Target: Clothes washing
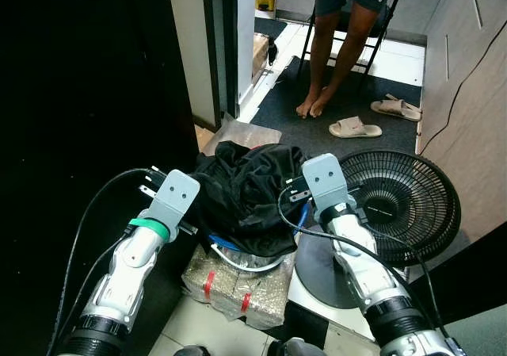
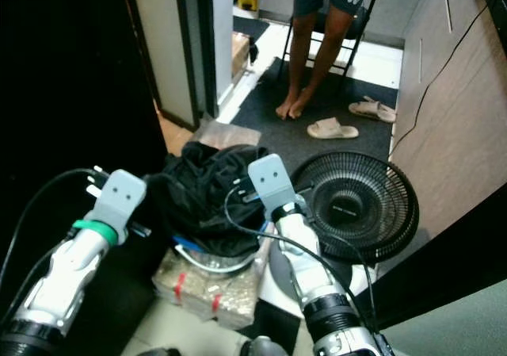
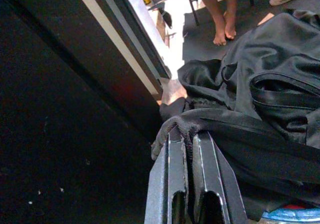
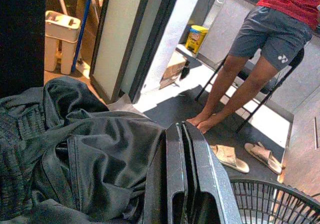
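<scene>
A heap of black clothes (image 1: 245, 185) lies in a basin with a white and blue rim (image 1: 238, 258). My left gripper (image 3: 189, 134) is at the heap's left edge, shut on a fold of the black cloth that drapes over its fingertips. At the heap's right edge is my right gripper (image 4: 182, 130). Its two fingers are pressed together just above the fabric, and I see nothing between them. Both wrists (image 1: 174, 197) (image 1: 325, 180) flank the pile in the head views.
The basin rests on a plastic-wrapped package (image 1: 234, 289). A black fan (image 1: 400, 205) lies close by my right arm. A tall dark surface (image 1: 87, 94) fills the left. Ahead, a bare-legged person sits on a chair, with slippers (image 1: 356, 126) on the mat.
</scene>
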Tool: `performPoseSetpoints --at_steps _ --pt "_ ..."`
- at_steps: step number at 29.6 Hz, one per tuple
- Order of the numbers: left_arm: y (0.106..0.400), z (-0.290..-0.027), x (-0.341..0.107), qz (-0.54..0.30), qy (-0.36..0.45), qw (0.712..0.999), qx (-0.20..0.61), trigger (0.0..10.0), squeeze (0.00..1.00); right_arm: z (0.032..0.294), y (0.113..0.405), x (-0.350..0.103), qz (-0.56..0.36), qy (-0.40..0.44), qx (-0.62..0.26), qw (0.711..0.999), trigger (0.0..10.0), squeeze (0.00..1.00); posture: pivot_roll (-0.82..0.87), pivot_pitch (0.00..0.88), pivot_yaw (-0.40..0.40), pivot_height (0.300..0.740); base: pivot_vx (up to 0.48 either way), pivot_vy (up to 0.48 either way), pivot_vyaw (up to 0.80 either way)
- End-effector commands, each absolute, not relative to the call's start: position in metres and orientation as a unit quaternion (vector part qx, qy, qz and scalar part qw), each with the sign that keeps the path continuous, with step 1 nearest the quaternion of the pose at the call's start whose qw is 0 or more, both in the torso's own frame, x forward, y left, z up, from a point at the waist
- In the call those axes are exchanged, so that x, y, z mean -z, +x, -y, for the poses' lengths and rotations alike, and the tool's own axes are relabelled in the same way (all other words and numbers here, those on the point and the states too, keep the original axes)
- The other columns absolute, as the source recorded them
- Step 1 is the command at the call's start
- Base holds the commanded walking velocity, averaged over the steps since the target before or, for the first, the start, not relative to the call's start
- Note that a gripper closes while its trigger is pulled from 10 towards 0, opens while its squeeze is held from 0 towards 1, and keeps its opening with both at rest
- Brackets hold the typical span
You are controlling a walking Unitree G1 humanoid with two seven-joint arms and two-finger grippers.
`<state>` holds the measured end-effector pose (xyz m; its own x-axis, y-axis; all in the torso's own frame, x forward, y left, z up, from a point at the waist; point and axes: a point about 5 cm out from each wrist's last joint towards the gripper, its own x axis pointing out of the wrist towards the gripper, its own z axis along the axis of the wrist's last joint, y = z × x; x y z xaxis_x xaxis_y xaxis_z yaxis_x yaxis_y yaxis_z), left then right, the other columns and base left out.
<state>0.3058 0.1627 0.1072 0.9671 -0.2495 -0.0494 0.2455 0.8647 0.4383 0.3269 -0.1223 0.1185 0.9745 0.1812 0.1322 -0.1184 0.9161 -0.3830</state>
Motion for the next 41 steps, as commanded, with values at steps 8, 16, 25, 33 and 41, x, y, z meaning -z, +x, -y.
performPoseSetpoints --at_steps 8,16,25,33,41 --pt "0.305 -0.164 -0.1034 0.002 0.24 0.962 0.13 10.0 0.0 0.1219 0.3273 -0.1162 0.085 -0.195 -0.077 0.974 10.0 0.0 -0.04 0.0 0.036 0.74 0.0 0.0 0.0" --pt "0.3051 -0.164 -0.1033 0.003 0.24 0.962 0.13 10.0 0.0 0.1219 0.3278 -0.1154 0.088 -0.196 -0.076 0.974 10.0 0.0 -0.04 0.0 0.036 0.74 0.0 0.0 0.0" --pt "0.3051 -0.1641 -0.1031 0.004 0.241 0.962 0.13 10.0 0.0 0.1218 0.3281 -0.1151 0.09 -0.196 -0.076 0.973 10.0 0.0 -0.04 0.0 0.036 0.74 0.0 0.0 0.0" --pt "0.3051 -0.164 -0.103 0.004 0.241 0.962 0.13 10.0 0.0 0.1218 0.3283 -0.1148 0.091 -0.196 -0.076 0.973 10.0 0.0 -0.04 0.0 0.036 0.74 0.0 0.0 0.0" --pt "0.3052 -0.1641 -0.1029 0.005 0.241 0.962 0.13 10.0 0.0 0.1218 0.3285 -0.1147 0.092 -0.196 -0.076 0.973 10.0 0.0 -0.04 0.0 0.036 0.74 0.0 0.0 0.0"
